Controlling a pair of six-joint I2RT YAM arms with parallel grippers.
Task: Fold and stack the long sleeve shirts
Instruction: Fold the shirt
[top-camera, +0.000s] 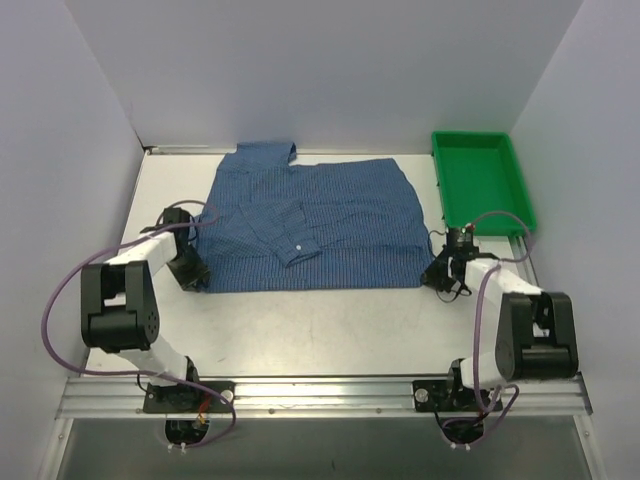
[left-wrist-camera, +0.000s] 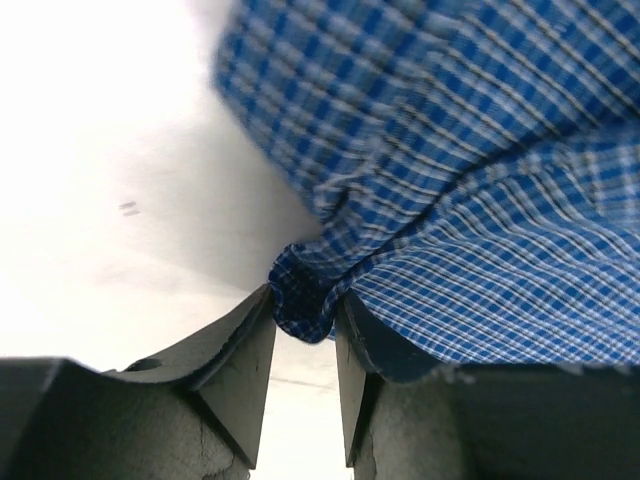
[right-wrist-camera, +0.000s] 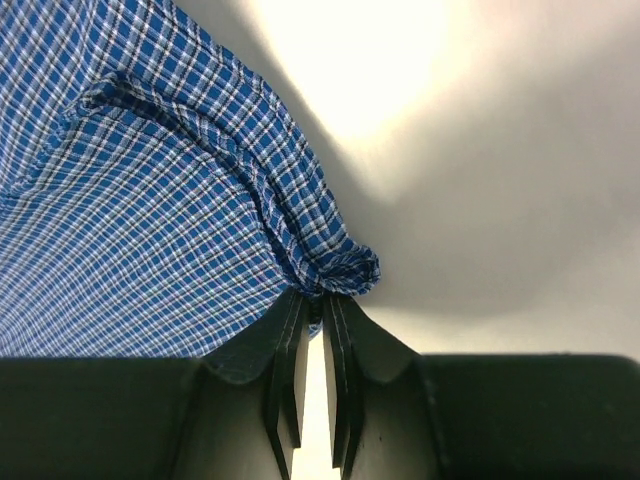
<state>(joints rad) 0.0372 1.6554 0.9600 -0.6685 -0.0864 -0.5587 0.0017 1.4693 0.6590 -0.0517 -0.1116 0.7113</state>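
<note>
From the top view, 1 blue checked long sleeve shirt (top-camera: 320, 225) lies spread flat on the table (top-camera: 300, 320), collar toward the far wall, with 1 sleeve folded across its front. A green tray (top-camera: 440, 185) sits at the far right, just beside the shirt's right edge. The left end effector (top-camera: 193, 270) is at the shirt's near left corner and the right end effector (top-camera: 440, 275) is at its near right corner.

In the left wrist view, the left end effector (left-wrist-camera: 305, 325) has its 2 fingers partly open with a bunched fold of the shirt's hem between the tips. The rest of the cloth spreads up and to the right.

In the right wrist view, the right end effector (right-wrist-camera: 315, 300) is almost fully closed, with only a thin slit between the fingers. A gathered corner of the shirt is clamped at the tips, and the cloth fans out to the left.
</note>
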